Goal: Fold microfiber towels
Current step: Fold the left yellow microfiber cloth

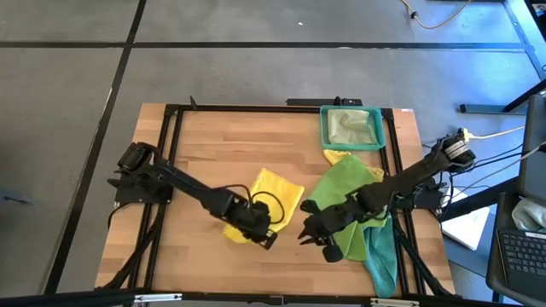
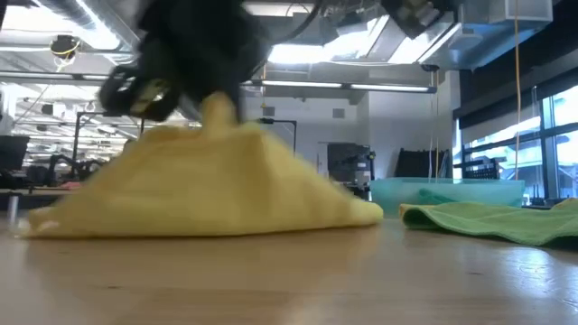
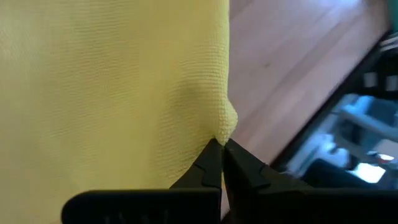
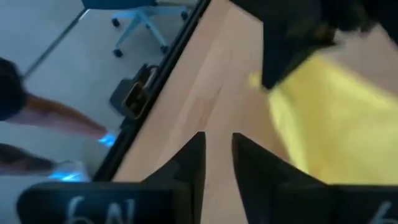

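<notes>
yellow towel [image 3: 112, 87] edge pinched in left tool [image 3: 221, 149].

Towel [image 1: 271, 194] left of towel pile [image 1: 350, 192]

The wooden table [image 1: 205, 145] carries a yellow towel [image 1: 275, 193] at the left claw [image 1: 266, 237]. Beside the right claw [image 1: 309, 235] lie bright green [image 1: 351, 181] and teal [image 1: 381, 256] towels; a teal tray [image 1: 351, 143] sits beyond it.

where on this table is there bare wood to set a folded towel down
Bare wood runs along the table's back, from the rigid teal plastic tray across to the left arm. It is crowded elsewhere: the left claw pinches the yellow microfiber towel mid-table, the right claw sits beside it, and the bright green towel covers the right.
</notes>
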`<state>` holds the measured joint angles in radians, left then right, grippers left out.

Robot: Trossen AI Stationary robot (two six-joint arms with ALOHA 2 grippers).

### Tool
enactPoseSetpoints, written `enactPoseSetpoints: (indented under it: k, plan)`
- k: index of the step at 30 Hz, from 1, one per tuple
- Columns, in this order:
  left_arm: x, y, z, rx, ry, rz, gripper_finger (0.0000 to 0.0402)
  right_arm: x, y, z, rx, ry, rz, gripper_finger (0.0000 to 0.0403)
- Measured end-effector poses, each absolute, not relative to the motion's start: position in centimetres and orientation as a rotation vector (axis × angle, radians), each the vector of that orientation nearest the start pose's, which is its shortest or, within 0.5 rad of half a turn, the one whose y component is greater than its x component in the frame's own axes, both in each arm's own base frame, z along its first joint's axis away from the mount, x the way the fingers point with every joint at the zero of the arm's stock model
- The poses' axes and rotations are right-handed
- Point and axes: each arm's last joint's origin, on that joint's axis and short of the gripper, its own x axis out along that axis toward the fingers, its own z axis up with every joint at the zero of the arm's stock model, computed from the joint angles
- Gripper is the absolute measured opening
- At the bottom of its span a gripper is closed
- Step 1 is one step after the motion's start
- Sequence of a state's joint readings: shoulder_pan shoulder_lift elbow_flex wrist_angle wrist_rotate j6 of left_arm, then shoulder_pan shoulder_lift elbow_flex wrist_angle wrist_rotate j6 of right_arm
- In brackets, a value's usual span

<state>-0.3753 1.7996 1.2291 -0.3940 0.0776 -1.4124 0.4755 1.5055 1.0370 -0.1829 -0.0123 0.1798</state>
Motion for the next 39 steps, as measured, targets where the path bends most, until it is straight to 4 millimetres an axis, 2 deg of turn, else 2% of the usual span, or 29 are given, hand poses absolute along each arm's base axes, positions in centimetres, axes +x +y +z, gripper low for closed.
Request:
enactPoseSetpoints:
  k: [5, 11, 18, 24, 29, 39]
  plan:
    - [35.6, -13.3, 20.6, -1.201, 1.022, 0.290, 0.0000, 29.9, 15.0, 24.1, -0.115, 0.639, 0.333, 0.0131]
    - [35.8, -12.8, 20.7, -1.234, 1.053, 0.251, 0.0000, 30.4, 15.6, 22.3, -0.278, 0.667, 0.415, 0.0171]
    - [36.6, -11.7, 21.0, -1.264, 0.996, 0.236, 0.0000, 31.8, 16.1, 19.7, -0.313, 0.681, 0.339, 0.0174]
    - [36.7, -11.3, 21.1, -1.274, 0.998, 0.231, 0.0000, 32.4, 15.9, 19.4, -0.346, 0.638, 0.199, 0.0174]
    - [36.7, -11.3, 21.1, -1.277, 1.000, 0.225, 0.0000, 32.9, 15.9, 19.4, -0.309, 0.605, 0.243, 0.0174]
    - [37.1, -11.0, 21.4, -1.292, 0.968, 0.202, 0.0000, 33.9, 16.4, 17.6, -0.301, 0.585, 0.244, 0.0174]
